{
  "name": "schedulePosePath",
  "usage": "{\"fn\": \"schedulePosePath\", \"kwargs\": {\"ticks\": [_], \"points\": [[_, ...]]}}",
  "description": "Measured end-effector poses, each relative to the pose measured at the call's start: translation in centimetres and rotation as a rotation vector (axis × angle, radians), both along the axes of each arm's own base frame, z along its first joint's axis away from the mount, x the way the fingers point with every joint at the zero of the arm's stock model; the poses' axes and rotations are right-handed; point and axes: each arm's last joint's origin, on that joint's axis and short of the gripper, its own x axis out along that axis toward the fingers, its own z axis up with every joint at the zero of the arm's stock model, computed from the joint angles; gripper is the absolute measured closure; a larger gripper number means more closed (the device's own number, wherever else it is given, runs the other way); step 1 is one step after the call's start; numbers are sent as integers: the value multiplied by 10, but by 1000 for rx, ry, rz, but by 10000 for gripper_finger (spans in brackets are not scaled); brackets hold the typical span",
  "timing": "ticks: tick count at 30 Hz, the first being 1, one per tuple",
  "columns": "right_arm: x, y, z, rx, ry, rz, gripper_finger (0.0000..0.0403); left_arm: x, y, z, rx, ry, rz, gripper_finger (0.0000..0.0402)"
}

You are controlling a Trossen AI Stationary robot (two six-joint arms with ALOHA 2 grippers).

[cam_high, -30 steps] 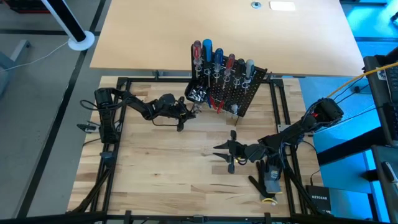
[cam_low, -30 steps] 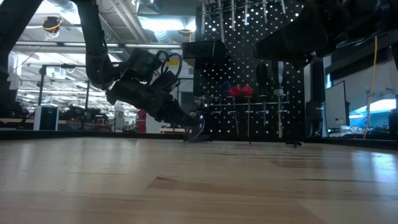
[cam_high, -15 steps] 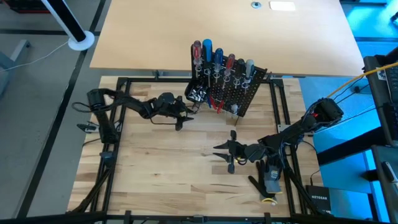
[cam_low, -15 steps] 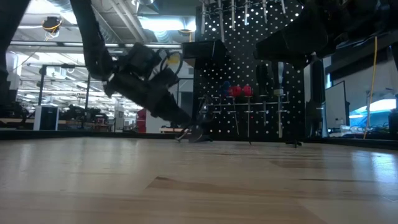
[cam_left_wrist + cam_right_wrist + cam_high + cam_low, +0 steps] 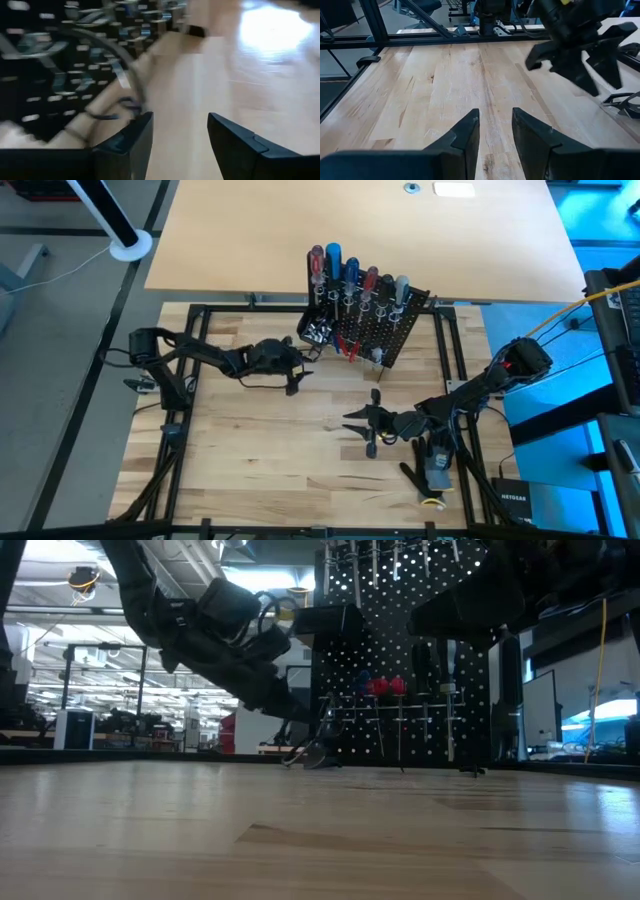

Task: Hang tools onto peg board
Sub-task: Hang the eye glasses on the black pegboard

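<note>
Tools (image 5: 352,280) hang on peg board (image 5: 375,325); left gripper (image 5: 303,362) parted, tilted beside it.

Peg board (image 5: 60,60) blurred in left wrist view; top cut off low.

Counted from above: one black peg board (image 5: 385,330). Six screwdrivers (image 5: 352,275) hung in its rings, handles red, blue, blue, red, black, grey. One cluster of small silver bits (image 5: 317,332) at the board's left end, number unclear. Two dark arms, two grippers: left gripper (image 5: 301,358), right gripper (image 5: 366,423). Two pale tabletops (image 5: 260,440).
</note>
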Motion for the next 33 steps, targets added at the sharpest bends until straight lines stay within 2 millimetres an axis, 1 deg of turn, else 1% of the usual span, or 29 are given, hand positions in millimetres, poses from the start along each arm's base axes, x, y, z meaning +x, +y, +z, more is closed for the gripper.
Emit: {"fn": "schedulePosePath", "kwargs": {"ticks": [3, 8, 11, 15, 19, 24, 30, 33], "points": [[0, 0, 0, -1, 0, -2, 288, 4, -2, 0, 18, -10, 64, 224], [0, 0, 0, -3, 3, -2, 288, 12, -6, -2, -9, -4, 64, 224], [0, 0, -2, -9, 16, -3, 288, 14, -7, 0, 4, -10, 102, 224], [-1, -1, -2, -18, 20, -22, 288, 14, -5, 0, -36, -15, 158, 224], [-1, -1, -2, -23, 17, -37, 288, 13, -3, 0, -13, -14, 214, 224], [-1, -2, -2, -26, 15, -47, 288, 21, -5, 5, 5, -31, 200, 224], [-1, -2, -2, -26, 15, -46, 288, 31, 0, -13, -12, 20, 238, 224], [-1, -2, -2, -26, 16, -46, 288, 35, 1, -10, -6, 5, 240, 224]]}}
